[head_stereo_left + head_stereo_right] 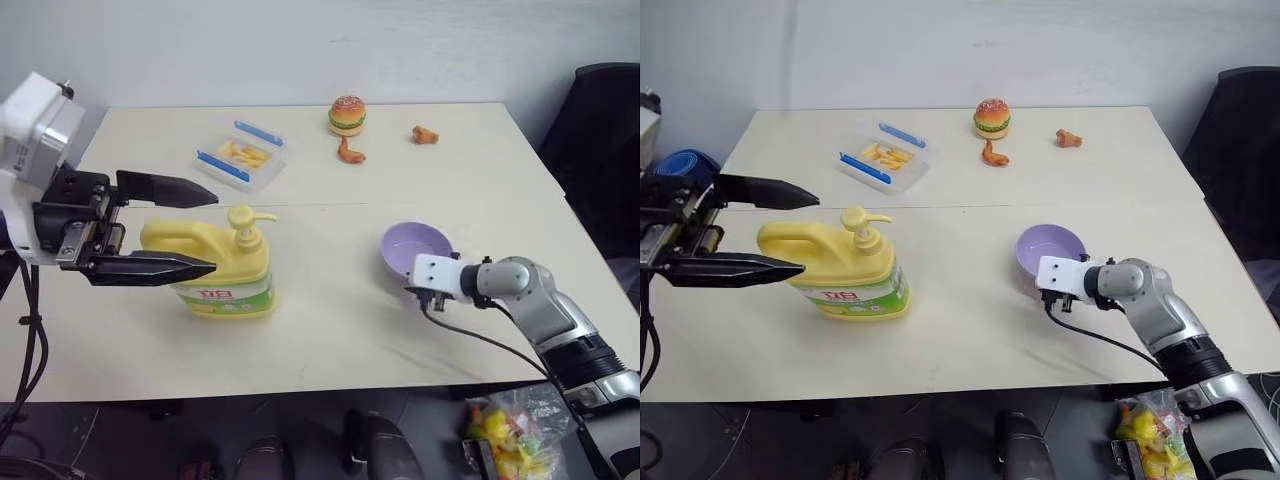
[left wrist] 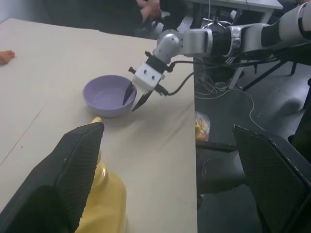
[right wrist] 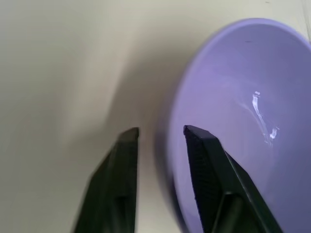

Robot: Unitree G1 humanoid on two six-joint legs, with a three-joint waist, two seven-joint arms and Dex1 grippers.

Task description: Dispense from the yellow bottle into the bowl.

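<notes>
The yellow bottle [image 1: 215, 268] stands upright on the table [image 1: 330, 340], left of centre, pump nozzle pointing toward the bowl [image 1: 415, 247], which sits well apart to its right about midway between the front and back edges. Left gripper [image 1: 195, 228] is wide open and empty, hovering level beside the bottle's handle side, one finger above the jug, one in front. Right gripper [image 3: 160, 133] is partly open, straddling the bowl's near rim: one finger inside, one outside. Judgement: the right arm is nearer the bowl, the left nearer the bottle; bowl must travel leftward under the nozzle.
</notes>
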